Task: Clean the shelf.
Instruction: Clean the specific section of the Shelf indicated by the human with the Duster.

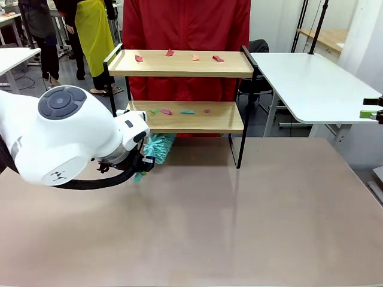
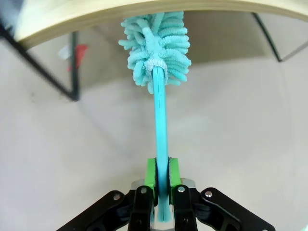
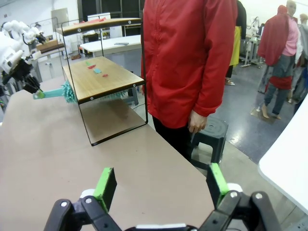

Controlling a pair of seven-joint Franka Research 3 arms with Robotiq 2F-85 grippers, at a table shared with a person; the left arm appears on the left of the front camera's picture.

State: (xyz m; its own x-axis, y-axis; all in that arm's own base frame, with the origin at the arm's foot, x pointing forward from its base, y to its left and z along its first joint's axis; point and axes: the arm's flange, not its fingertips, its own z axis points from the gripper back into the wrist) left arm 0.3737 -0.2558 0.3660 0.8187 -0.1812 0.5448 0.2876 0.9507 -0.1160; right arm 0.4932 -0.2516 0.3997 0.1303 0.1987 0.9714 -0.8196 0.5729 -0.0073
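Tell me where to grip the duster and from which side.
Grip the duster by its flat handle's bare end, pads on the broad faces, coming from the robot's side: the fluffy head points under the lower board of the shelf. The left gripper holds it so.

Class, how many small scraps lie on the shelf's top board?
4, left to right: leftmost red scrap, second red scrap, pale orange scrap, rightmost red scrap. None seems hidden.

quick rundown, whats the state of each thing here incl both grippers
teal fluffy duster with a plastic handle, held by its handle, head under the lower board's front edge
left gripper, shut on the duster's handle
right gripper, open, empty
two-tier wooden shelf on a black metal frame, standing upright, both boards littered
small coloured scraps, loose on both boards
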